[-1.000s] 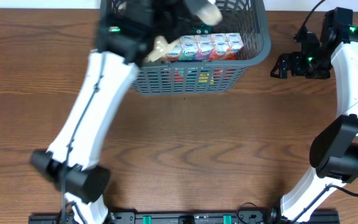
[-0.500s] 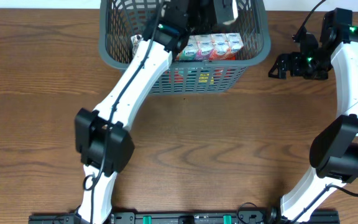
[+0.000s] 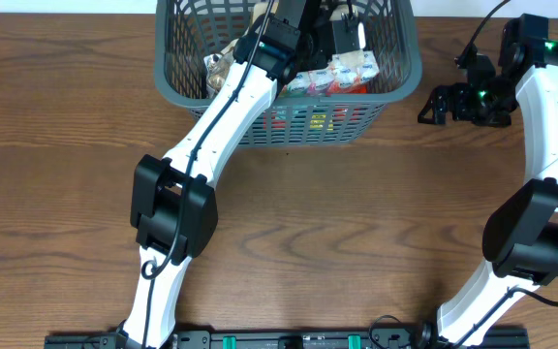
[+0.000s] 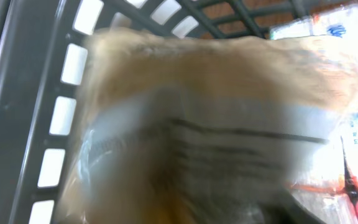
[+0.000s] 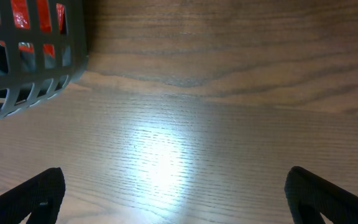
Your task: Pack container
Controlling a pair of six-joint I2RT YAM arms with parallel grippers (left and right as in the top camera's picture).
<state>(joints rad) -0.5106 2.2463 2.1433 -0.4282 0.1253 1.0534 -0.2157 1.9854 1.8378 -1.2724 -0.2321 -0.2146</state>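
The dark grey slotted container [image 3: 289, 128] stands at the table's far edge. My left gripper [image 3: 343, 35] reaches into it from above and is letting go of a tan, clear-wrapped snack packet [image 3: 355, 62] low over a row of white cartons [image 3: 303, 83]. In the left wrist view the blurred packet [image 4: 191, 112] fills the frame and hides the fingers; the container wall [image 4: 33, 93] is at the left. My right gripper [image 3: 440, 102] is open and empty over bare table to the right of the container, and its own view [image 5: 182, 199] shows nothing between the fingers.
Another tan packet [image 3: 219, 68] lies in the container's left part. Red packets [image 3: 279, 118] show through the front lattice. The container's corner [image 5: 36, 81] shows at the upper left of the right wrist view. Brown wood table [image 3: 356, 233] lies in front.
My left arm swung right and down into the container with the packet, which now is over the right cartons. The right arm has not moved.
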